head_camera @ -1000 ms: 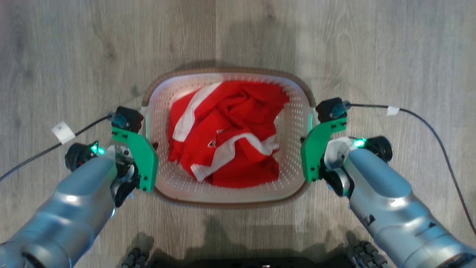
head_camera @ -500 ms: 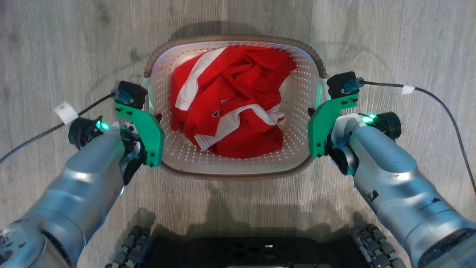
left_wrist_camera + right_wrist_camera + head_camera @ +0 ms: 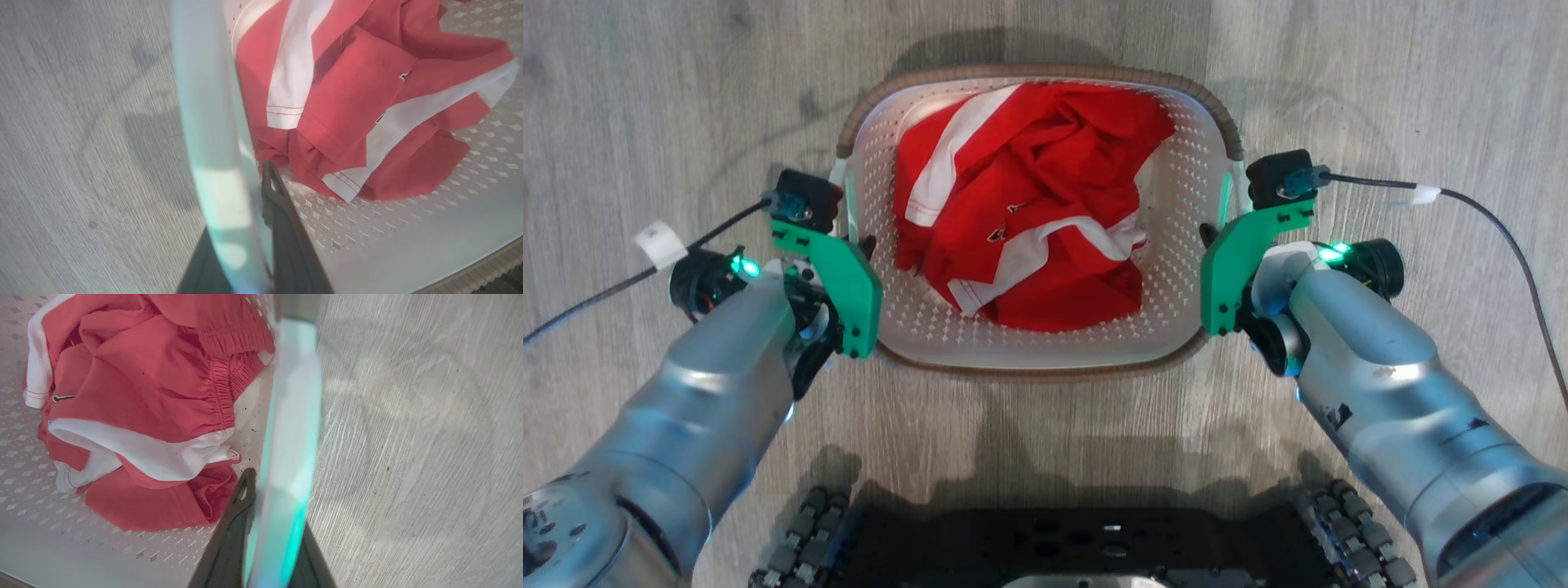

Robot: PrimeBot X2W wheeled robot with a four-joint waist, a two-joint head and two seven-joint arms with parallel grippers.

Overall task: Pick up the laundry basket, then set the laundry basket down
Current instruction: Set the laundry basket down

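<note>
The laundry basket (image 3: 1037, 75), cream-white and perforated with a brown rim, sits between my two arms over the wooden floor. A red garment with white stripes (image 3: 1021, 212) lies inside it. My left gripper (image 3: 854, 245) is shut on the basket's left white handle (image 3: 212, 122), one dark finger (image 3: 282, 212) inside the wall. My right gripper (image 3: 1217, 237) is shut on the right handle (image 3: 294, 416), its inner finger (image 3: 241, 494) beside the cloth. The outer fingers are hidden behind the handles. The basket's shadow falls offset on the floor.
Grey wood-look floor (image 3: 645, 98) surrounds the basket on all sides. My dark wheeled base (image 3: 1078, 547) lies along the bottom edge of the head view. A black cable (image 3: 1486, 220) trails from the right wrist and another (image 3: 605, 294) from the left.
Held by both grippers, the basket has risen in the head view and looks slightly larger. The view itself has shifted, bringing more of my base into sight.
</note>
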